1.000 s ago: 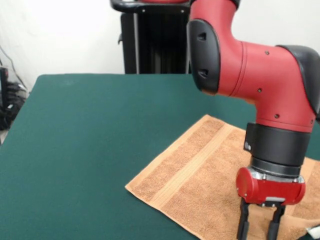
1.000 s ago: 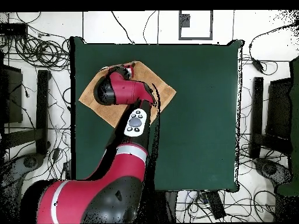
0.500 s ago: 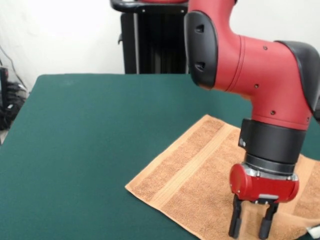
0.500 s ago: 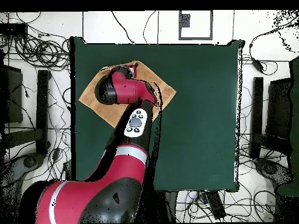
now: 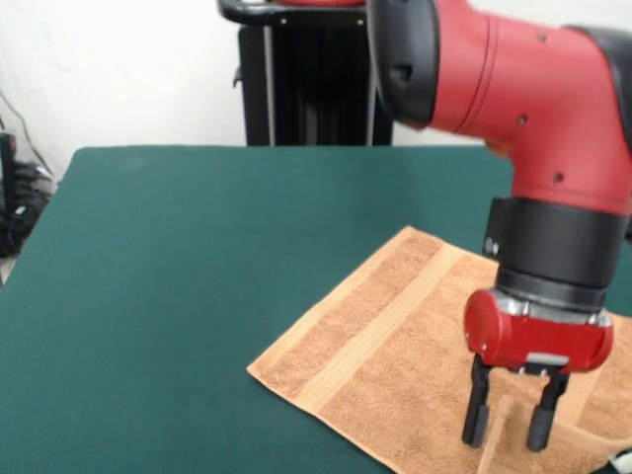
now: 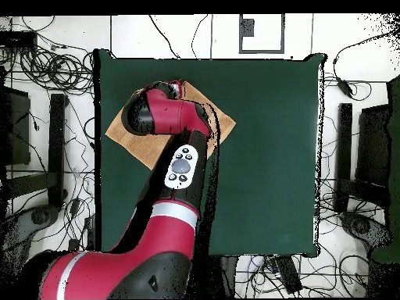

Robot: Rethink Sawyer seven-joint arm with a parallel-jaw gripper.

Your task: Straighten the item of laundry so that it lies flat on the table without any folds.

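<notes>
The orange-tan towel (image 5: 395, 346) lies at the right front of the dark green table (image 5: 178, 257), mostly flat, with a stripe band along its left end. Near its front right part a folded-over corner of cloth lies flat. My gripper (image 5: 510, 425) points down at a slant over that part, fingers (image 5: 477, 415) open on either side of the folded-over corner, tips just above the cloth. In the overhead view the arm covers the gripper and the towel's middle; only the towel's edges (image 6: 123, 134) show on the table (image 6: 266, 156). I cannot make out the white tag.
The black pedestal column (image 5: 306, 89) stands behind the table's far edge. The towel's front edge runs close to the table's near edge. Cables (image 6: 47, 70) and stands surround the table on the floor.
The gripper has risen a little off the towel and shifted slightly to the right after a short move left. A folded-over corner of cloth now shows between the fingers.
</notes>
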